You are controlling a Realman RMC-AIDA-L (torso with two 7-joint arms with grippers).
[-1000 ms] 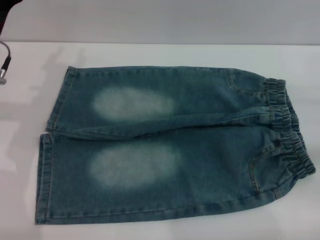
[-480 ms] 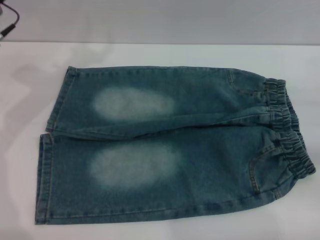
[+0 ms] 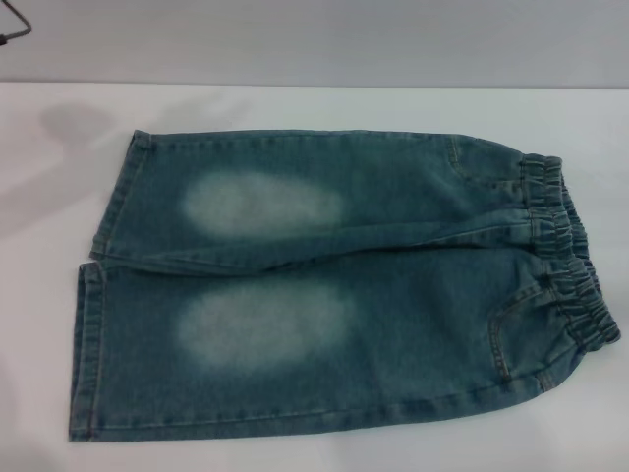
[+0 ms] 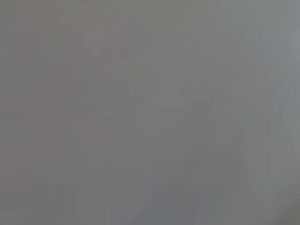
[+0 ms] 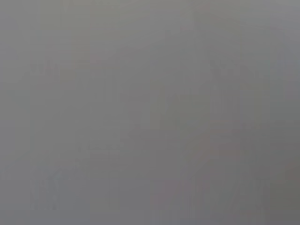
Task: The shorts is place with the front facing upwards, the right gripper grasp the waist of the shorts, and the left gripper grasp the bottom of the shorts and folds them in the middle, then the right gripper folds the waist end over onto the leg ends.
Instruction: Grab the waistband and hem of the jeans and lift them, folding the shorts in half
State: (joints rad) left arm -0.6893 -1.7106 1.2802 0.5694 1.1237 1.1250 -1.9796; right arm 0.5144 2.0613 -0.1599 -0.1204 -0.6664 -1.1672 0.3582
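The shorts (image 3: 324, 285) lie flat and unfolded on the white table (image 3: 324, 106) in the head view, front side up, with two pale oval patches showing. The waist of the shorts (image 3: 565, 261), a ruffled elastic band, points to the right. The bottom of the shorts (image 3: 93, 324), two flat hemmed leg ends, points to the left. Neither the left gripper nor the right gripper is in view. Both wrist views show only a plain grey surface.
A thin dark cable (image 3: 15, 22) loops at the top left corner of the head view, above the table's far edge. A grey wall runs behind the table. Bare white tabletop surrounds the denim on all sides.
The dark cable and plug at the left edge have risen and withdrawn toward the top left corner. The shorts have not moved.
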